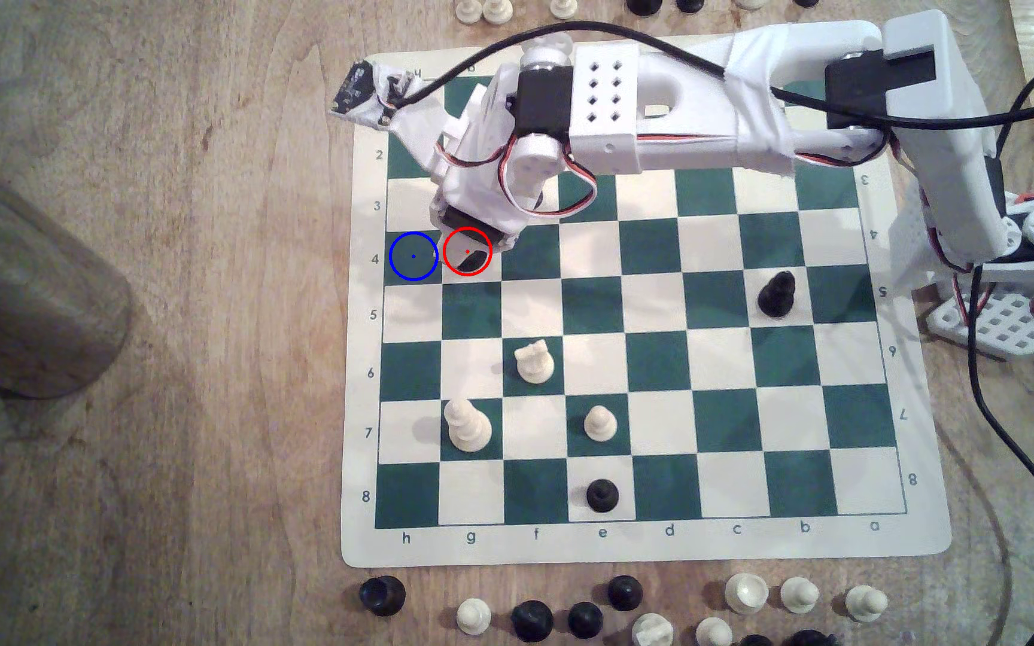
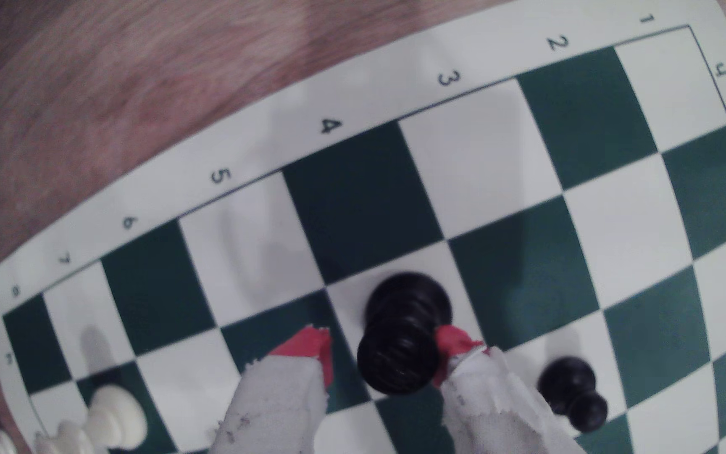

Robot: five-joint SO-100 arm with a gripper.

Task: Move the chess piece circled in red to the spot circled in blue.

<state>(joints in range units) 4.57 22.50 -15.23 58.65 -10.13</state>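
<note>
- A wooden table point(image 1: 191, 435) held a green-and-white chess board point(image 1: 645, 546), seen from above in the exterior view, with spare pieces lined up off the board along its near and far edges
- A white arm point(image 1: 719, 105) reached across the board from the exterior view's right, its wrist bent down over row 4
- A few pieces stood on the board: a black piece point(image 1: 775, 295) towards the exterior view's right, three white pieces near the middle, and a black pawn point(image 1: 601, 495) in row 8
- The gripper point(image 2: 385, 353) straddled the queen point(image 2: 400, 345), the tall black piece ringed in red; one red-tipped finger point(image 2: 450, 345) looked to be touching its side and the other stood a little apart, so the jaws were parted and not clamped
- The queen stood on the white g4 square, upright as far as the blur allowed
- The target point(image 1: 413, 256), a dark green square with a blue ring and dot, lay bare just beside the queen, at the board's edge
- Risks, as a judgement: closing with one finger already in contact could push the queen sideways and tip it; a grip high on the slim glossy body could slip during the lift; a low carry could drag the wide base across the mat
</note>
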